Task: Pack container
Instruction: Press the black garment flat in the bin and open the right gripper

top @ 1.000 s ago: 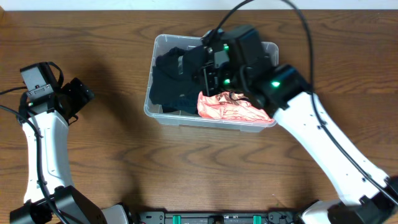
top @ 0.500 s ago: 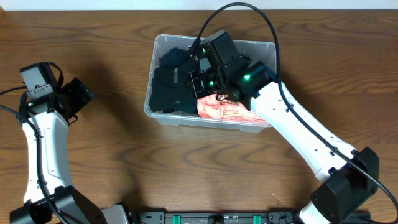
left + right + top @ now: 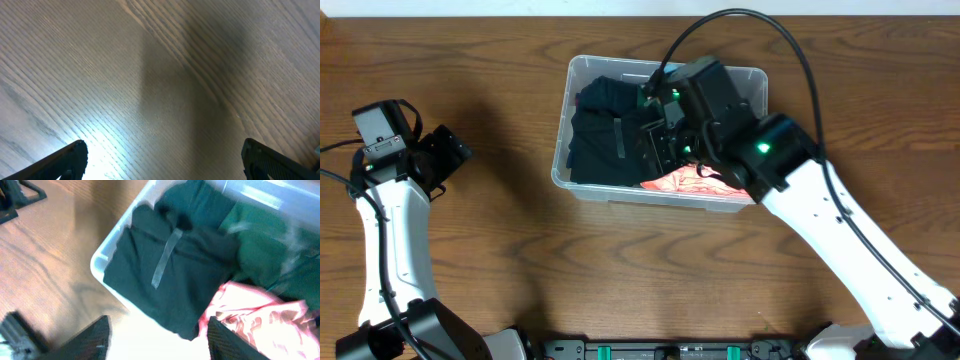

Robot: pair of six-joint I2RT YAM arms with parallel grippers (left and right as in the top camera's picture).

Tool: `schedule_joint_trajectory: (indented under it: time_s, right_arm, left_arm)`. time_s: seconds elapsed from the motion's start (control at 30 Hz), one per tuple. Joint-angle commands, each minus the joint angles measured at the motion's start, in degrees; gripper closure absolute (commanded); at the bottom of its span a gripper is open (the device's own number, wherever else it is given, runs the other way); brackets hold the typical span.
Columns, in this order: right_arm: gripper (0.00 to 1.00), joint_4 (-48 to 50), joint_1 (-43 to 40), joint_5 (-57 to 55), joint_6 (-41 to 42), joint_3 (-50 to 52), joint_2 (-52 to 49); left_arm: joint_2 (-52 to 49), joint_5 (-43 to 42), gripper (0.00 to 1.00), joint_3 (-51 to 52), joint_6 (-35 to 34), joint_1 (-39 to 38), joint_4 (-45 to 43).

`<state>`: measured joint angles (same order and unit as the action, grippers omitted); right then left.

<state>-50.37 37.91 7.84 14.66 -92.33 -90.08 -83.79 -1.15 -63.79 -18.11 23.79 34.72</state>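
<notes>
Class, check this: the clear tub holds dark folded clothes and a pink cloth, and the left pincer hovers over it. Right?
No: the right pincer, not the left pincer, hovers over the tub; the overhead view shows it.

Clear rectangular container [image 3: 563,150], rounded corners, upright on wood table [image 3: 470,270], holding folded dark clothes [image 3: 600,140], pink cloth [image 3: 688,183]

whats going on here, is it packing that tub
The right gripper hangs open over the container, holding nothing. A folded dark garment lies inside, with a pink cloth beside it. The left gripper is open over the table, well away from the container.
</notes>
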Motion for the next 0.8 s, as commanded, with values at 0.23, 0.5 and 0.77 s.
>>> schedule_joint_trajectory:
  time_s: [0.23,0.5,0.77]
  right_arm:
    - [0.96,2.5,0.6,-4.8,-3.0,-0.2,-11.8]
    - [0.99,2.1,0.8,-3.4,-3.0,-0.2,-24.8]
    - [0.99,2.1,0.8,-2.0,-3.7,-1.0,-24.6]
  left_arm:
    - [0.2,0.3,0.02,-0.8,0.5,0.2,0.2]
    - [0.2,0.3,0.02,-0.8,0.5,0.2,0.2]
    - [0.2,0.3,0.02,-0.8,0.5,0.2,0.2]
